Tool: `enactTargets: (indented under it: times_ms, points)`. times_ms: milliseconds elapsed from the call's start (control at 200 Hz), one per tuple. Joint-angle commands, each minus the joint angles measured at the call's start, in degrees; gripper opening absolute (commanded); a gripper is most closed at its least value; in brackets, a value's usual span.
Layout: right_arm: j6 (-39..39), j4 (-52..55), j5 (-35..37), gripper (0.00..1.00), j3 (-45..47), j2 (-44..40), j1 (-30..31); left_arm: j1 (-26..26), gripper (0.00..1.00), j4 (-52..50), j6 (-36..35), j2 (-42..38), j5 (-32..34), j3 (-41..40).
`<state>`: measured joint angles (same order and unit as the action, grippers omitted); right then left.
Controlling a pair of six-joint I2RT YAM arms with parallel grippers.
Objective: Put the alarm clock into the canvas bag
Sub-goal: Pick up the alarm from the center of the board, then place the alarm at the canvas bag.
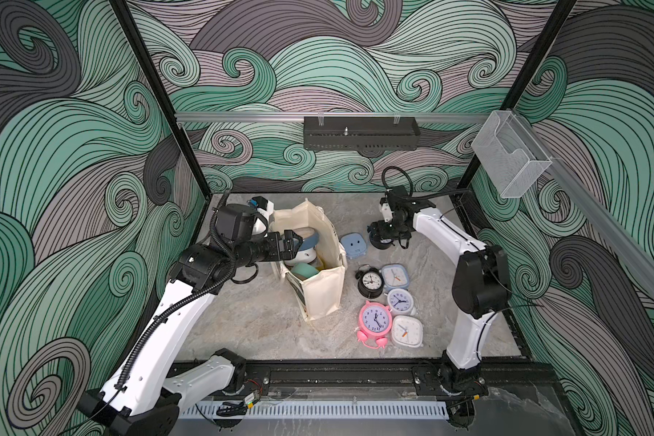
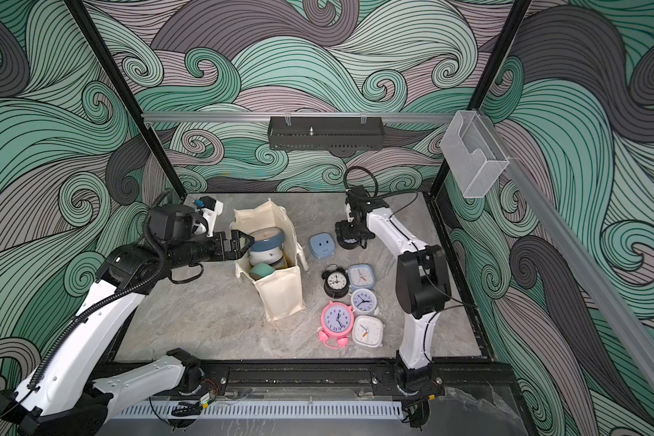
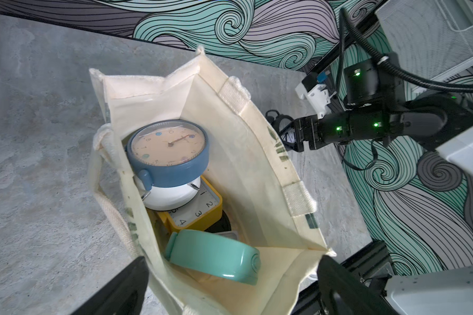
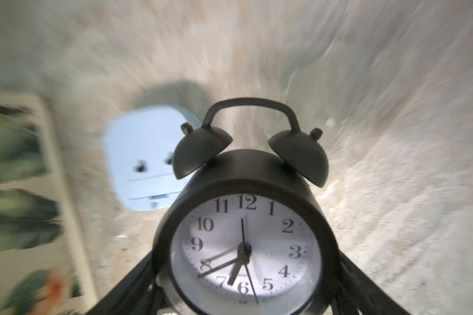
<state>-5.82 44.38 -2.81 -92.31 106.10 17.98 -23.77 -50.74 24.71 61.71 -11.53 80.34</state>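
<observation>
Locate the canvas bag (image 1: 323,294) standing upright and open on the bench (image 1: 242,332), left of centre and toward the far edge. Inside it you will see a blue-rimmed round clock (image 3: 170,152) lying on a white clock (image 3: 170,196), a yellow square clock (image 3: 200,215) and a teal clock (image 3: 216,253).

The left hand (image 1: 298,243) is released, jaws spread, at the bag's left rim. You cannot confirm contact with the canvas.

The right hand (image 1: 385,237) is grasping the black twin-bell alarm clock (image 4: 243,245), one finger on each side of the case, toward the far right of the bench and outside the bag.

A light-blue square clock (image 1: 353,245) lies back-up between that hand and the bag.

Nearer the front edge, note a cluster:
- a second black twin-bell clock (image 1: 370,281)
- a blue square clock (image 1: 394,276)
- a pale round clock (image 1: 400,301)
- a pink twin-bell clock (image 1: 375,321)
- a white square clock (image 1: 406,331)
</observation>
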Motion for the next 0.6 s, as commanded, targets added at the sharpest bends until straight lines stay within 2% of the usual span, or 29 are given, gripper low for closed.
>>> enactTargets:
  times_ms: [0, 235, 395, 595]
  points:
    - [-0.6, -5.9, -0.6, 0.57, 1.9, -7.7, 0.3, 0.3, 0.96, 1.5, -1.4, 2.5, -3.7, 4.6]
    - [7.7, -16.2, -7.0, 0.58, 8.2, -20.6, 5.7, 0.2, 0.9, 0.3, -3.8, 10.9, -12.7, 14.6]
    - [14.5, -18.9, -10.1, 0.58, 9.8, -24.6, 11.2, 0.3, 0.86, -1.0, -4.5, 17.2, -18.5, 21.6]
    - [18.4, -22.0, -14.0, 0.57, 12.9, -27.5, 15.1, 0.1, 0.83, -2.8, -4.6, 23.5, -22.9, 25.9]
